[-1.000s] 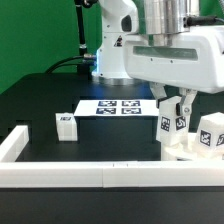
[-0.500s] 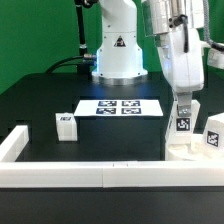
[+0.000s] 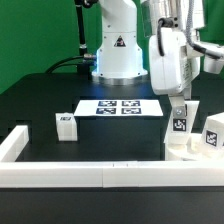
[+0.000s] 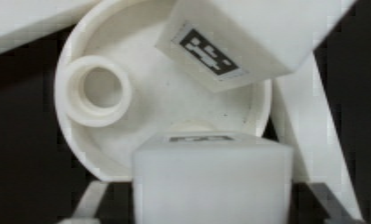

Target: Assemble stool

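My gripper (image 3: 179, 104) is shut on a white stool leg (image 3: 179, 122) and holds it upright in the round white seat (image 3: 183, 148) at the exterior view's right. In the wrist view the held leg (image 4: 214, 180) fills the space between my fingers (image 4: 93, 195), in the seat disc (image 4: 155, 110) near its round socket (image 4: 97, 90). A second leg (image 3: 212, 133) with a tag stands on the seat, also seen in the wrist view (image 4: 235, 45). A third leg (image 3: 66, 124) lies on the table at the left.
Long white border rails (image 3: 90, 174) run along the front and left (image 3: 10, 145). The marker board (image 3: 118, 108) lies behind the legs. The robot base (image 3: 115, 55) stands at the back.
My gripper with the leg has turned and shifted slightly right, then moved a little back over the seat; the leg now stands upright in the disc.
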Controlling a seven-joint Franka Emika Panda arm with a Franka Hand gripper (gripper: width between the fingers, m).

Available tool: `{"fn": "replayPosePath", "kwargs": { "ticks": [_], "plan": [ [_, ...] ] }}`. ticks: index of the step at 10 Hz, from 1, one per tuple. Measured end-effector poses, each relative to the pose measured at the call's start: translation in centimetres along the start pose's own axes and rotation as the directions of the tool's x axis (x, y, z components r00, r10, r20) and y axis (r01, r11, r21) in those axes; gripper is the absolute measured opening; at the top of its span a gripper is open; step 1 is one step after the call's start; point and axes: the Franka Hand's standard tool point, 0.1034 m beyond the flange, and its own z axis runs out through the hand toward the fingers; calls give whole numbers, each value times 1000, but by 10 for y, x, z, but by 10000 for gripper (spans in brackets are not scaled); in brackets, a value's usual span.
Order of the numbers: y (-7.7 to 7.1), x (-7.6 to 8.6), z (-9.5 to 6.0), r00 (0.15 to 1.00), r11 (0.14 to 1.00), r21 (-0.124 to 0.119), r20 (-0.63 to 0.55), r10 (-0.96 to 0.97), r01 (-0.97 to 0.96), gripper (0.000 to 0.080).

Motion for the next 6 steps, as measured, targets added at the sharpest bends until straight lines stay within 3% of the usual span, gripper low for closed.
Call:
{"fn": "replayPosePath", "kwargs": {
  "ticks": [1,3,4,6],
  "plan": [
    [-2,-1,0,990,991,2,15,137,-137,337],
    [-9,-3,0,927,927,50,76,367,-371,337],
    [-10,-7,3,897,897,72,110,427,-436,337],
    [-10,-9,4,908,905,95,112,404,-415,337]
  ]
}}
